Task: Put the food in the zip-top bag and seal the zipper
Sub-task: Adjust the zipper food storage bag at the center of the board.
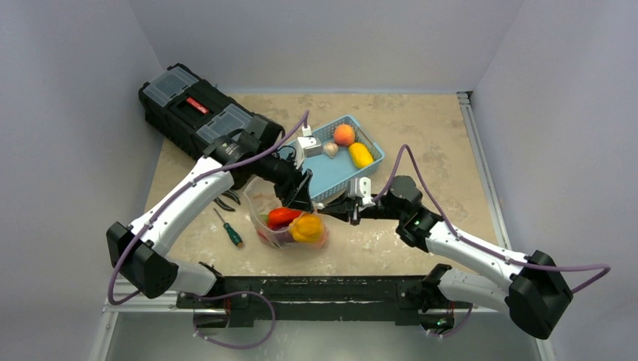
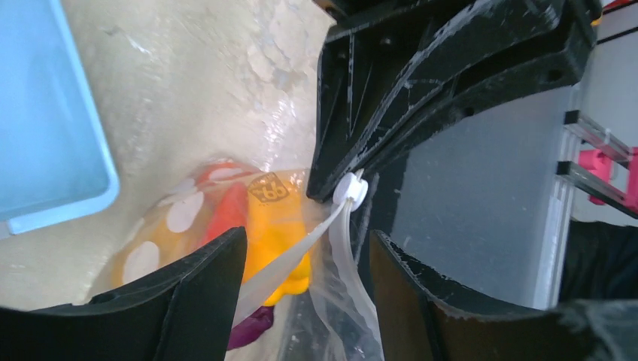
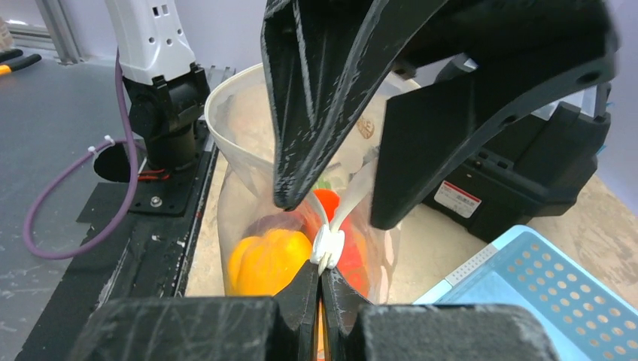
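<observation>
The clear zip-top bag [image 1: 280,233] stands in front of the blue basket [image 1: 369,169] and holds food: a red pepper [image 1: 282,216], a yellow pepper [image 1: 307,227] and a purple piece [image 2: 252,331]. My right gripper [image 3: 322,269] is shut on the white end of the zipper [image 3: 329,244] at the bag's mouth. My left gripper [image 2: 308,237] is open and straddles the zipper strip [image 2: 286,259] without pinching it. More food lies in the basket: a peach-coloured fruit [image 1: 344,134], a yellow piece [image 1: 361,155] and a pale bulb [image 1: 331,149].
A black toolbox [image 1: 199,113] lies at the back left. A green-handled screwdriver [image 1: 229,229] and pliers [image 1: 226,201] rest on the table left of the bag. The arm mounting rail [image 1: 323,289] runs along the near edge.
</observation>
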Robot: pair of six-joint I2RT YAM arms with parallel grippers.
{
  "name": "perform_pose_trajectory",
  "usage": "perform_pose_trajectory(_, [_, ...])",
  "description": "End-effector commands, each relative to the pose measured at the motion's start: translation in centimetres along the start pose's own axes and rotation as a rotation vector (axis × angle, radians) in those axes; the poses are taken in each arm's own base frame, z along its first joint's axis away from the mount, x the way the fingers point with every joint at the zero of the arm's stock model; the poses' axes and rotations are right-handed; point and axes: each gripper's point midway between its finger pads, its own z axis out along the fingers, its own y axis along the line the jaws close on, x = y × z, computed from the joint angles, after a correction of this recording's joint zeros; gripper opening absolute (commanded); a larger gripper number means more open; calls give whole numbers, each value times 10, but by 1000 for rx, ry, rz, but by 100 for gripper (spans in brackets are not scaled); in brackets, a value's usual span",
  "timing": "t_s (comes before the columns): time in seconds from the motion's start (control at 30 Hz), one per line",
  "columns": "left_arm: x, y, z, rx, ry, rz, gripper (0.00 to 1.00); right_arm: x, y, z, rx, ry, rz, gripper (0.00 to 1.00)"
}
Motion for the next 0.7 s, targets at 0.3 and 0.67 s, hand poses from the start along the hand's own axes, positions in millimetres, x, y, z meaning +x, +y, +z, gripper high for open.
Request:
perform_pose_trajectory(0.3, [-12,-60,-44,65,-155,10,31,-41,-16,-3,61,-67,-97,0])
perform_pose_trajectory(0.67, [-12,-18,-60,-257,-230,-23,49,-44,-17,-1,56,-70,-93,0])
